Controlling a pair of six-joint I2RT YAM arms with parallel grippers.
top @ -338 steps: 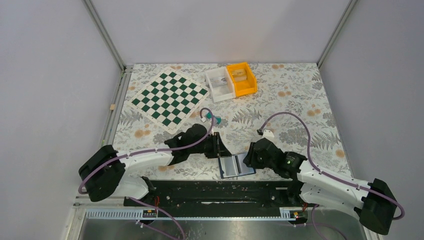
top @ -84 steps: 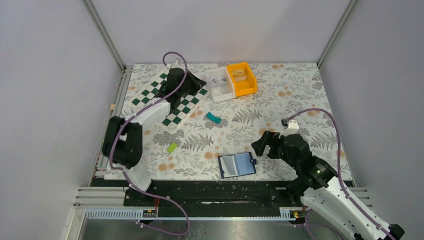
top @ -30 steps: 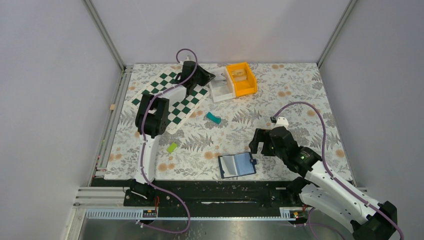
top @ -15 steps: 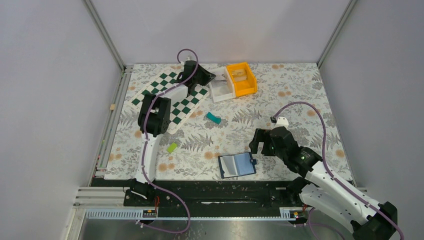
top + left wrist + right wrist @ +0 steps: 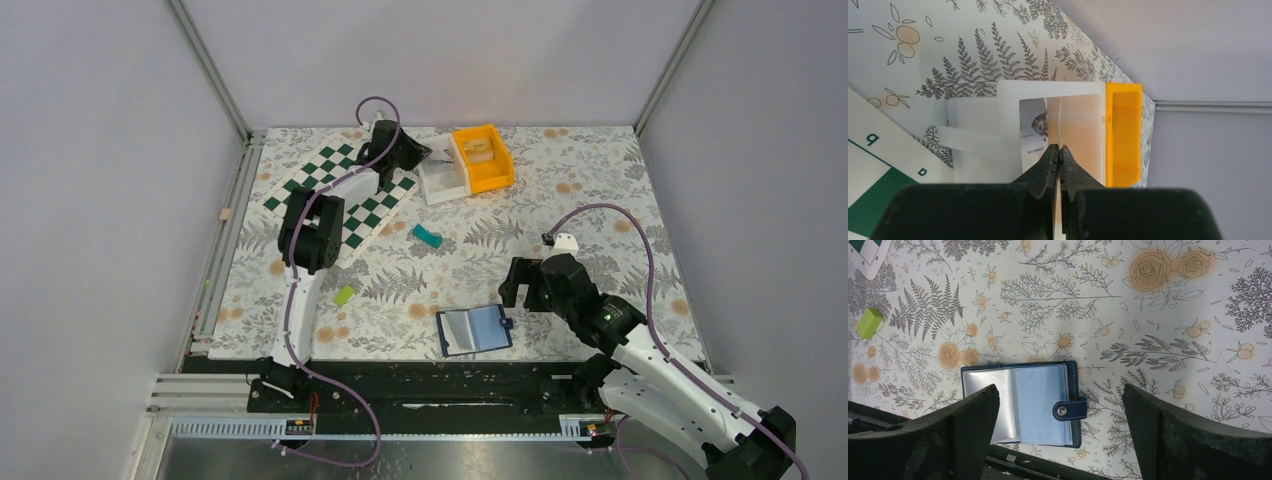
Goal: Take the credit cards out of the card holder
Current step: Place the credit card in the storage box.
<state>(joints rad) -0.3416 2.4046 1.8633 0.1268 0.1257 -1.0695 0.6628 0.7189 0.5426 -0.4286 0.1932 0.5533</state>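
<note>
Navy wallet (image 5: pixel 475 330) lies open and flat on the floral worktop (image 5: pixel 600 190), close to its near edge, with the snap tab on the side facing the right arm. The tab-side half shows a pale blue card (image 5: pixel 1040 400) seated in its pocket. The other half shows a shiny grey sleeve; its contents cannot be determined. Right end effector (image 5: pixel 1059 390) sits just beside the wallet on the tab side, its fingers spread wide and nothing gripped; in the wrist view the wallet appears between them. Left end effector (image 5: pixel 1058 148) is far beyond the wallet, over a white bin (image 5: pixel 1008 100) at the far side of the worktop. Its fingers are pressed together on a thin card (image 5: pixel 1061 120), seen edge-on and standing upright above the bin's opening. A printed card (image 5: pixel 1032 135), pale with small text, lies inside that bin. Orange bin (image 5: pixel 1123 135) also stands far beyond the wallet, touching the white bin. Chessboard (image 5: pixel 335 195) lies beyond the wallet and to its left in the overhead view, with the left arm stretched across it. Teal block (image 5: pixel 427 236) rests between the wallet and the white bin. Green block (image 5: pixel 344 295) rests near the wallet, to its left in the overhead view, clear of it.
</note>
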